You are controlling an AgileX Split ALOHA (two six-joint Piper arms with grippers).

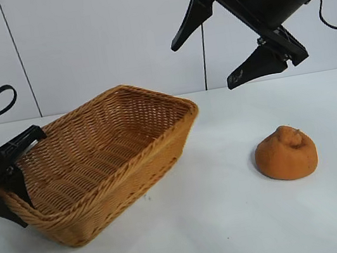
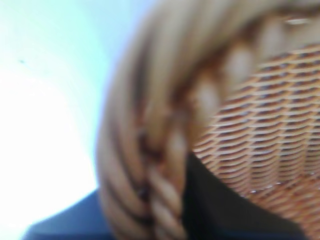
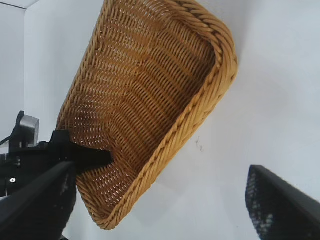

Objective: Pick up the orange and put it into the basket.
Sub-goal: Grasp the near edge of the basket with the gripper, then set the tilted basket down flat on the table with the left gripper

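Note:
The orange, a lumpy dull-orange fruit with a knob on top, sits on the white table at the right, touched by nothing. The wicker basket stands at the left. My left gripper is at the basket's left end, its dark fingers closed on either side of the braided rim. High at the upper right, my right gripper hangs open and empty above and behind the orange. In the right wrist view it looks down on the basket; the orange is out of that view.
The white table has bare room between the basket and the orange and along the front. A white panelled wall stands behind. The left arm's finger also shows at the basket's end in the right wrist view.

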